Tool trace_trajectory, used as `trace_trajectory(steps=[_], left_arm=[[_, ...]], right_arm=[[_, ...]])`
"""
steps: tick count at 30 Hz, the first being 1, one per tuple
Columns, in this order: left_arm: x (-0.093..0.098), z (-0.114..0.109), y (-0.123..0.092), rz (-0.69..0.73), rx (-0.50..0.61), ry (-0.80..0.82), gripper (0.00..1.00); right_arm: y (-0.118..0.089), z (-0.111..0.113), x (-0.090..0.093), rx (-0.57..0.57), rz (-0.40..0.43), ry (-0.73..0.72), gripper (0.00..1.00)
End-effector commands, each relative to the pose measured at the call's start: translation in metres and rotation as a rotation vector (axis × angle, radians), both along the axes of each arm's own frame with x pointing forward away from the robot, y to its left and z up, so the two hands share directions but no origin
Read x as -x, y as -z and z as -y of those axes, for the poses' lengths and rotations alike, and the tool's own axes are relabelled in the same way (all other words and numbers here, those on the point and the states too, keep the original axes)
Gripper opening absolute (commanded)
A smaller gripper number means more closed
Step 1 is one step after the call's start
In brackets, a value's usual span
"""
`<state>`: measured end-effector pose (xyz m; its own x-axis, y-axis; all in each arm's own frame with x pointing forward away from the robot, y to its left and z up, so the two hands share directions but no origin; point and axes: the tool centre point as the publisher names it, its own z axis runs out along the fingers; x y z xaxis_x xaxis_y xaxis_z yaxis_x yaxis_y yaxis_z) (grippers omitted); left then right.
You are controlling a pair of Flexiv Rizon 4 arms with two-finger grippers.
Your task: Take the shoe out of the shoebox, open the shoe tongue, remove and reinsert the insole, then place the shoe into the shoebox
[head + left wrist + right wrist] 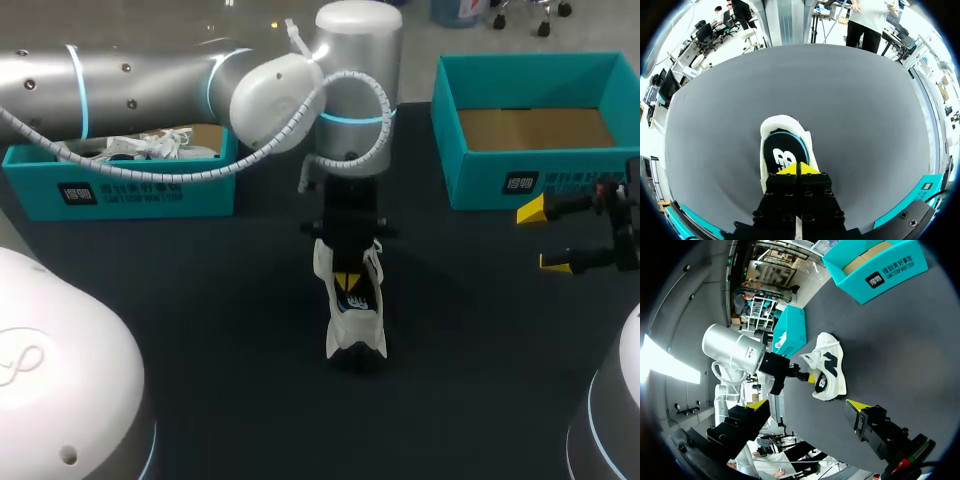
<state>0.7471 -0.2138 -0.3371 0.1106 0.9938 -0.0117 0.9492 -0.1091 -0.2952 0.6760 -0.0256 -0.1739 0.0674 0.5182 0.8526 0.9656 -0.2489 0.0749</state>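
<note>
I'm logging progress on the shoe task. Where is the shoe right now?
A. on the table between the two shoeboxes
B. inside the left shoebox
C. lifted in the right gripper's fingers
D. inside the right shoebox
A: the shoe rests on the dark table between the left shoebox and the right shoebox, with the left gripper at its opening.

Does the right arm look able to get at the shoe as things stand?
Probably yes. Bare table lies between the right arm, jaws open, and the shoe, so its near side looks free. The left arm has its jaws down in the shoe's opening, so that part is taken.
</note>
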Motion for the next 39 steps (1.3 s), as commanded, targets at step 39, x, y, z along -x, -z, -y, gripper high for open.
trace_trajectory(steps=[39], left_arm=[[0.025,0.016,0.022,-0.088,0.066,0.048,0.0]], right_arm=[[0.0,-0.001,0.001,0.003,-0.001,0.003,1.0]])
